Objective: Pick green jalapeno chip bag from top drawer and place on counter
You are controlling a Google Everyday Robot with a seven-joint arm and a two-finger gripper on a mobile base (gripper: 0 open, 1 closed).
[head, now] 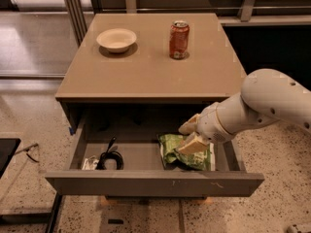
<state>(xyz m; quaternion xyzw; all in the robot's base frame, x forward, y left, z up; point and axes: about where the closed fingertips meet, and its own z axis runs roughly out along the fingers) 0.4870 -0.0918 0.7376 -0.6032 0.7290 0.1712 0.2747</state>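
Counter [146, 76] is sitting at 12 o'clock. Top drawer [155, 182] is standing open at 6. Arm [262, 106] is reaching in from 3. Green jalapeno chip bag [170, 149] is lying in the drawer's right half, long axis running roughly 9-to-3. Gripper [190, 135] is hovering over the bag's right part, jaws part open and holding nothing. Bag's bulk is lying at 8 o'clock from it. Contact is unclear. I'm judging that a short drop toward 8 comes before closing.

The gripper [191, 135], over the green jalapeno chip bag [170, 150], hides its middle; arm [272, 101] cropped rightward.
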